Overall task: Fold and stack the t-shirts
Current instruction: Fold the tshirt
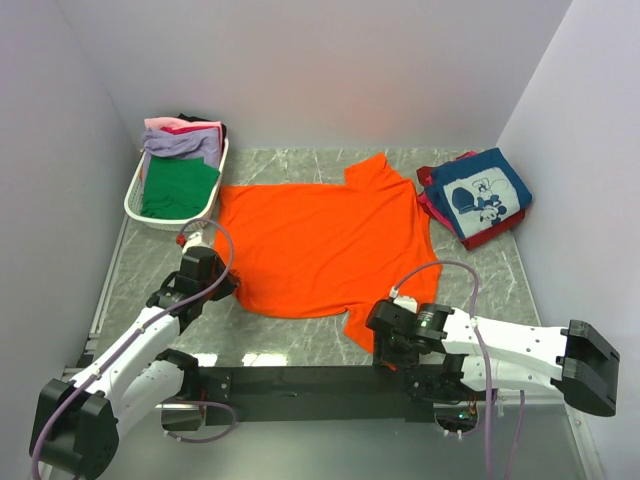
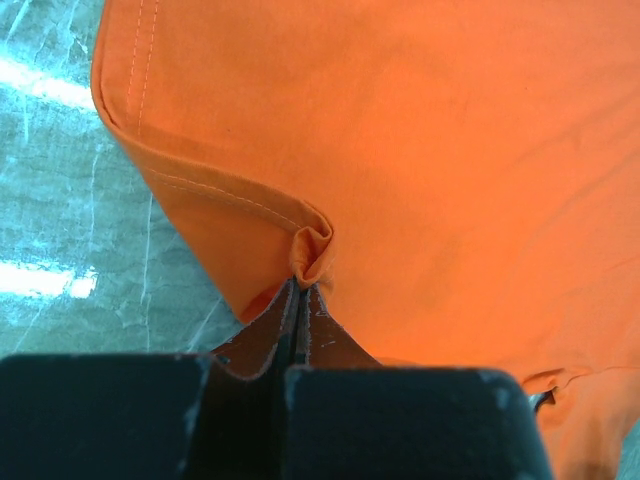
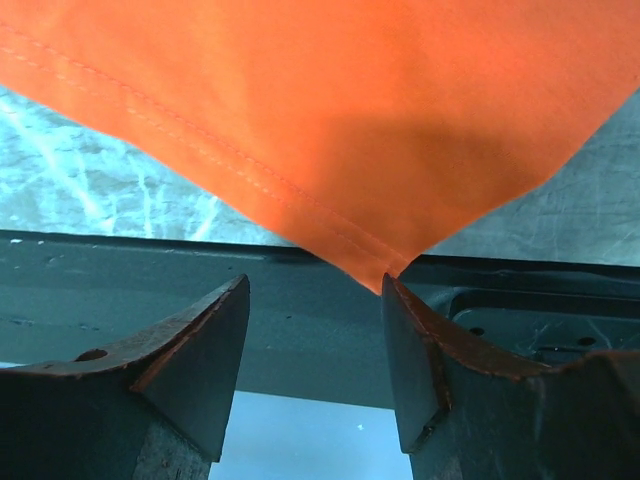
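Left wrist view: the left tool [image 2: 300, 292] is pressed together on a small pucker of the hem [image 2: 312, 248] of the orange t-shirt [image 2: 450, 150]. The fold is pinched right at the fingertips, and both layers look caught.

Right wrist view: the right tool [image 3: 315, 285] stands spread. The pointed sleeve corner [image 3: 385, 272] hangs between its fingers, touching the tip of one and well clear of the other. Nothing is gripped on this side yet.

Seen from above, the orange t-shirt lies spread flat across the middle of the desk [image 1: 480, 275], with the left tool [image 1: 205, 262] at its near left hem and the right tool [image 1: 400, 335] at the near sleeve.

Judged procedure for this step:
1. Centre the sleeve corner between the right fingers before closing, because a bite on the very tip is likely to slip.
2. Take cloth past the stitched seam, then close.
3. Lift both sides together and level, so that the fold line stays straight.
4. Keep the left pinch light, since dragging would wrinkle the panel.

A white basket [image 1: 135, 200] of tees, a green t-shirt [image 1: 180, 188] on top, sits at the far left. A folded navy t-shirt [image 1: 485, 195] tops the stack at the far right.
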